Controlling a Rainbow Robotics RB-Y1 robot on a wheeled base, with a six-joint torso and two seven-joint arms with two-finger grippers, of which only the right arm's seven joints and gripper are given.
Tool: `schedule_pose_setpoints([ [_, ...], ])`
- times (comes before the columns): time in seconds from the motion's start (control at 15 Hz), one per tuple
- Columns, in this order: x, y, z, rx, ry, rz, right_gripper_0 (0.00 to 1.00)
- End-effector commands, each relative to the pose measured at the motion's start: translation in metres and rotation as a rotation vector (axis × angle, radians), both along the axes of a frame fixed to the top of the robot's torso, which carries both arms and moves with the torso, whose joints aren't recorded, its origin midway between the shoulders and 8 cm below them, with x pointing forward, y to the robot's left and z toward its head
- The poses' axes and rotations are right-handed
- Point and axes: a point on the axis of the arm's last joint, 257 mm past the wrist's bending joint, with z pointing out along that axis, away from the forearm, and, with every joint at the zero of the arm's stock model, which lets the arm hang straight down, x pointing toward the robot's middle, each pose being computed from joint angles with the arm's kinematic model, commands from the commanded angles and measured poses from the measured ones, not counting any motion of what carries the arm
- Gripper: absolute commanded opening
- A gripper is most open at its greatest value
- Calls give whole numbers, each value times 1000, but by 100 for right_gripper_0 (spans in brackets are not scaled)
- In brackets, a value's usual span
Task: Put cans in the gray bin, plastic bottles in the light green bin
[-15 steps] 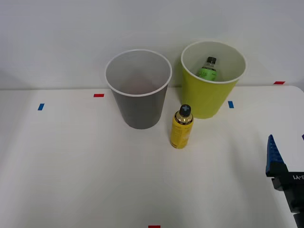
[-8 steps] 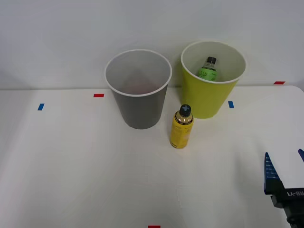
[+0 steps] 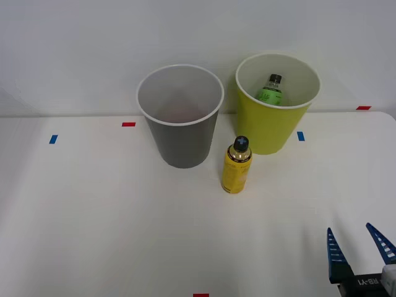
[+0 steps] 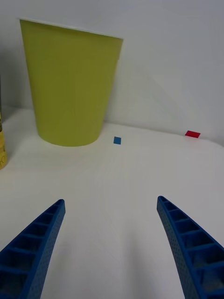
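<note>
I have the right gripper (image 3: 359,244) low at the near right of the white table (image 3: 93,216), jaws spread wide and holding nothing; in the wrist view the blue ribbed fingers (image 4: 35,243) stand well apart over bare tabletop.

Count: two bins, two containers. The large dark gray tapered bin with white rim (image 3: 180,116) stands to the left, and I see nothing inside it. The large yellow-green tapered bin with white rim (image 3: 276,105) stands just beside it on the right. One small translucent green plastic bottle with black cap (image 3: 271,88) already sits upright inside the yellow-green bin. One yellow can-like container with a dark cap (image 3: 236,166) stands upright on the table in front of the gap between the bins, near both but touching neither.

My judgement: the yellow container is next and belongs in the gray bin. To do it well I would approach from the right, square the fingers around its body below the cap, lift clear of both rims, then release over the gray bin's mouth.
</note>
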Motion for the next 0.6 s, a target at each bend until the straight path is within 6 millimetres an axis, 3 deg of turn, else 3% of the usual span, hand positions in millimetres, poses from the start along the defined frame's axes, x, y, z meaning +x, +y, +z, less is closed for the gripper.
schedule_pose_setpoints([
  [0.07, -9, 11, -15, 97, -9, 18, 66],
  [0.27, -19, 23, -31, 164, -10, 61, 67],
  [0.6, -31, 18, -48, 165, 12, 23, 66],
])
